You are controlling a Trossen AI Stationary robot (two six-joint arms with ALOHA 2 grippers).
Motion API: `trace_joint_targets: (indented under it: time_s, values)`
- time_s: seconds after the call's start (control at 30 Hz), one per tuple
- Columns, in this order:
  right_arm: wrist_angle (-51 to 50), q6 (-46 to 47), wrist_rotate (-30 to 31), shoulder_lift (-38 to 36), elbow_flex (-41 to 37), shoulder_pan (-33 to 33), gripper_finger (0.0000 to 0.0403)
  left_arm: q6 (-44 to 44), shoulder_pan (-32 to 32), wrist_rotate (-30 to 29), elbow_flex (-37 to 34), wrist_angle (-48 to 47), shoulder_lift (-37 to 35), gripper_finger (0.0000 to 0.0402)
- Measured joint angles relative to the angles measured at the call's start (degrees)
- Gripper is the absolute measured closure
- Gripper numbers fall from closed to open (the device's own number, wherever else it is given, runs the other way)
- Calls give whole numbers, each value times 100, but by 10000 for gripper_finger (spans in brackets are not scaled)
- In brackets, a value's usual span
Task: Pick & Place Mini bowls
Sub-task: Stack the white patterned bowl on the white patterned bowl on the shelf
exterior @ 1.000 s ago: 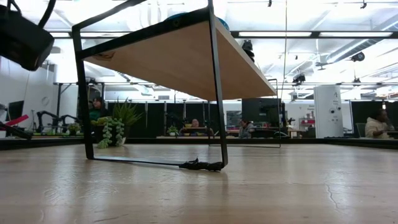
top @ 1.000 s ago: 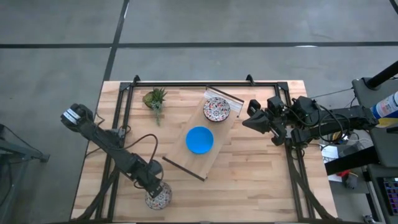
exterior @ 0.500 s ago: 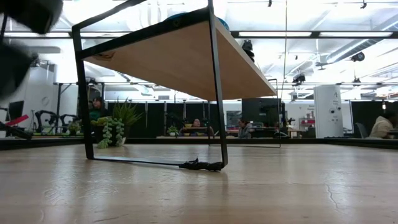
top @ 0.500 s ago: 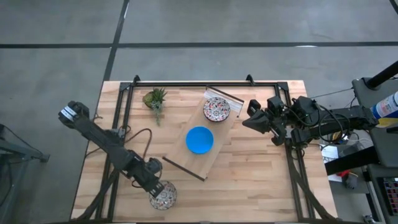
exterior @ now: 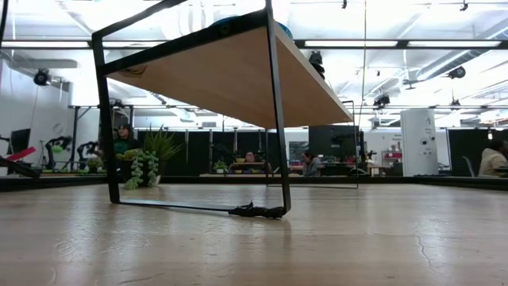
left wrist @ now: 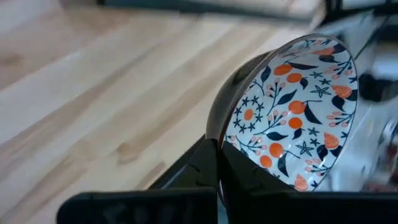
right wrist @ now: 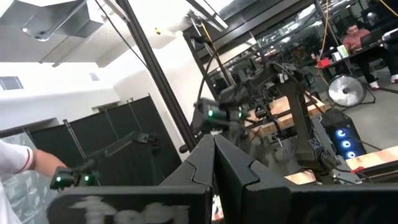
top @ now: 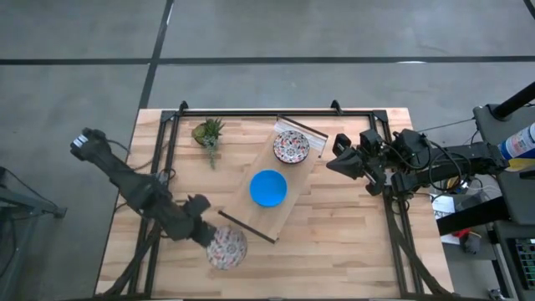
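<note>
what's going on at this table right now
The left gripper is shut on the rim of a patterned mini bowl, holding it tilted near the front of the table, just off the low end of the long wooden board. Two bowls already sit on that board: a blue mini bowl in the middle and another patterned bowl farther back. The right gripper waits, shut and empty, at the right side by the board's far end. A small green plant stands at the back left.
</note>
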Motion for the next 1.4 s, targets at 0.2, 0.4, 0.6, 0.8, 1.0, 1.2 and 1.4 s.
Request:
trace_joint_targets:
  time_s: [0.2, 0.4, 0.6, 0.8, 1.0, 1.2, 1.4]
  values:
    - [1, -11, 12, -26, 0, 0, 394, -66, 619, -390, 546, -321, -141, 401]
    - [90, -97, 18, -95, 2, 0, 394, 463, 1589, -315, 981, -390, -173, 401]
    - [150, -303, 20, -273, 4, 2, 394, 1408, 2848, 317, 1258, -366, -186, 401]
    - [156, -328, 19, -339, 4, 1, 394, 1975, 4225, 1242, 1288, -329, -131, 401]
    - [168, -317, 20, -337, 4, 2, 394, 2358, 5240, 1980, 1286, 464, 129, 401]
    - [170, -313, 17, -337, 4, 2, 394, 2421, 5585, 2392, 1394, 1000, 663, 401]
    - [171, -313, 17, -338, 4, 2, 394, 2769, 5697, 2571, 2093, 1019, 1494, 401]
